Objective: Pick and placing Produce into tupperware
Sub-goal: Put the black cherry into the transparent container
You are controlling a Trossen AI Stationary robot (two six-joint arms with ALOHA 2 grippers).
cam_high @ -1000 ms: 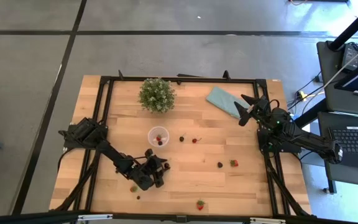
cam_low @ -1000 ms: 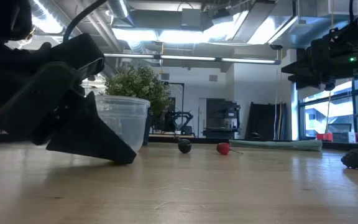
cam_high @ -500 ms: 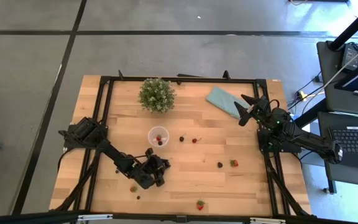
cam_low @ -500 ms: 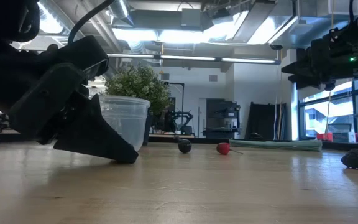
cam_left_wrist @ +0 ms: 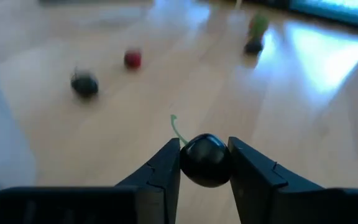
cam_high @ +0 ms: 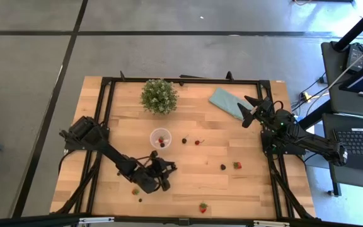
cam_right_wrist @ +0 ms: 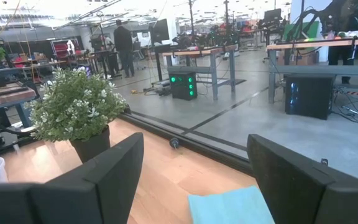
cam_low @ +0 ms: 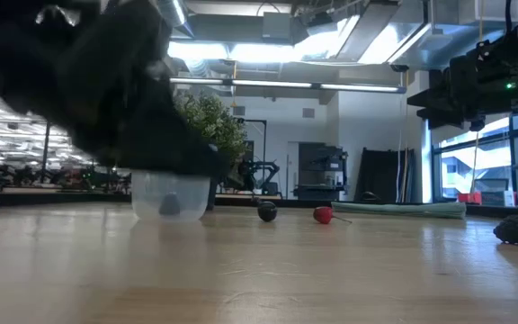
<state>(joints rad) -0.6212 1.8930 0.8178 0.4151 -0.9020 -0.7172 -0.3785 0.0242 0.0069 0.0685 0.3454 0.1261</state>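
My left gripper is clamped on a dark round berry with a thin green stem, held clear of the wooden table. From above I see that gripper below the tupperware, near but not touching; a red and a dark piece lie inside the cup. More produce is scattered on the table: a dark berry and a red one just right of the cup, another dark berry beside a strawberry, one strawberry near the front edge. My right gripper waits with fingers spread wide above the teal cloth. Potted plant stands behind the cup.
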